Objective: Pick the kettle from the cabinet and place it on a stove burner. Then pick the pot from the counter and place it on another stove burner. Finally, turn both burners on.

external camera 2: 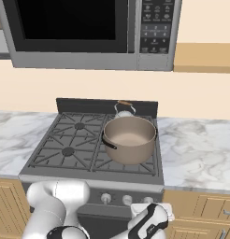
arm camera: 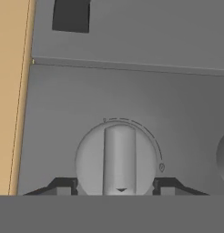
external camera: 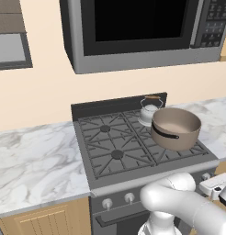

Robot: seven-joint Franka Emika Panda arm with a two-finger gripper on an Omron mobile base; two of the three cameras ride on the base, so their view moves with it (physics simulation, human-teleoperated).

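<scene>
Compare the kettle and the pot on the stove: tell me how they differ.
The kettle is much smaller than the pot. The kettle is silvery with a lid and an arched handle over its top; the pot is taupe-brown, open, with a beige inside and dark side handles. The kettle stands at the back, next to the stove's raised back panel; the pot sits in front of it, nearer the knobs. Both stand upright on the right side of the stove.

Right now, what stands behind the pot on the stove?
The kettle stands behind the pot, on the rear right burner of the stove. Its lid and arched handle show; the pot covers its lower right side, so whether they touch is unclear.
</scene>
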